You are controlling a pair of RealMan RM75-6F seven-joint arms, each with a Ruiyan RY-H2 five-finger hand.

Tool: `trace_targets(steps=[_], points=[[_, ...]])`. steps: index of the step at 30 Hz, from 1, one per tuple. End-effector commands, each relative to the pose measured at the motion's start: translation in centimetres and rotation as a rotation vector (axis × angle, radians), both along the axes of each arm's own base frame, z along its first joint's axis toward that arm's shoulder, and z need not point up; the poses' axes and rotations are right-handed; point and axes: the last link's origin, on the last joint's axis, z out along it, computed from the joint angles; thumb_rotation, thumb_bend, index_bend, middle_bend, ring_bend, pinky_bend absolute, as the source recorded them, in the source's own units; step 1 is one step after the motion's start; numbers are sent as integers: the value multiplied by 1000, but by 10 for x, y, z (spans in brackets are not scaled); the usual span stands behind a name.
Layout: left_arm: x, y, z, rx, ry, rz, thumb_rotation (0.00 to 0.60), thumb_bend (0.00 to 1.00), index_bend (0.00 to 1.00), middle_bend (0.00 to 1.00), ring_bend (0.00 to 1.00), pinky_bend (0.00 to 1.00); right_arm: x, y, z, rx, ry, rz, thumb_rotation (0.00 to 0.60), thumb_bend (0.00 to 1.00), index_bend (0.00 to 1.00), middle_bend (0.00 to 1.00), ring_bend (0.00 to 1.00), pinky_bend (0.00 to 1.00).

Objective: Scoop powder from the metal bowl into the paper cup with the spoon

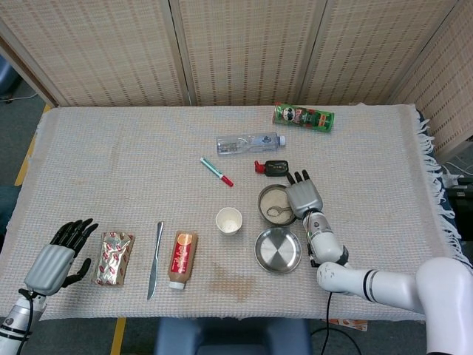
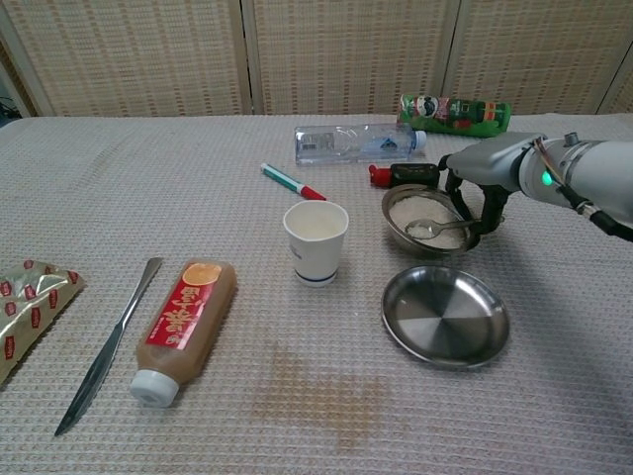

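Spoon [image 2: 435, 229] lies in metal bowl [image 2: 427, 234] on powder, handle in right hand [image 2: 482, 170]. Fingers [image 2: 488, 206] pinched, gripping the handle, at bowl's right rim. Paper cup [image 2: 316, 242] left of bowl, apart; bare counter [image 1: 133, 163] between. Left hand [image 1: 55, 257] open near counter's front-left edge.

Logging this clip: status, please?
Right hand holding spoon at metal bowl; scoop lying in powder. Left hand open, idle. Paper cup unobstructed.

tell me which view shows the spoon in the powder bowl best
The chest view: the spoon lies in the metal bowl, its scoop and handle clearly visible with the right hand gripping it. The head view shows only a faint curved shape on the powder, seen from above.
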Motion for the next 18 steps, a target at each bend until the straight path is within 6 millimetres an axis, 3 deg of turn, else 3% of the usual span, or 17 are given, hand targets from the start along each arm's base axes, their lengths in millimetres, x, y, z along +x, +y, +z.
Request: trace_targets(steps=[1,18], points=[[0,0,0,1,-1,1,600,490,0,0,0,85,1,-1,2,1,-15,0,600,329,622,0,0,0],[0,1,-1,-8,-1,3,600,488,0,0,0,88,23,2,22,3,-141,-4,600,329,624,0,0,0]])
